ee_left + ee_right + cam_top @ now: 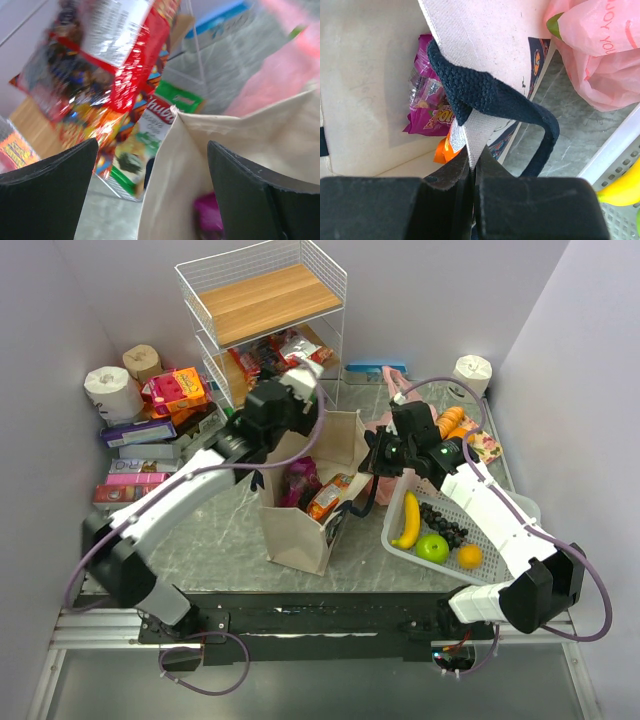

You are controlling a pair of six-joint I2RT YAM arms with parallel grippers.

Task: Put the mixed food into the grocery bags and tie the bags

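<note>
1. On the tabletop (230, 540), centre: beige canvas tote (305, 525), upright, mouth open; purple packet (427, 100) and orange packet (330, 497) already inside.
2. Behind the tote: wire shelf (262, 302), with more snack packets (275, 352) on a lower tier, probably the next to load.
3. Right of the tote: white basket (400, 543) holding banana (408, 520), grapes (446, 524), green apple (432, 547) and orange (469, 556), none yet bagged; pink bag (600, 60) slumped just beyond, contents not discernible.
4. Right tool (474, 170): clamped shut on the tote's rim beside the dark strap handle (490, 95). Best held pinched and drawn gently outward, to hold the mouth wide.
5. Left tool (150, 160): jaws spread wide, nothing between them, poised over the tote's rear rim and facing the shelf packets. Take one packet by its edge, carry it clear above the rim, and release only once well inside. Avoid snagging the strap.
</note>
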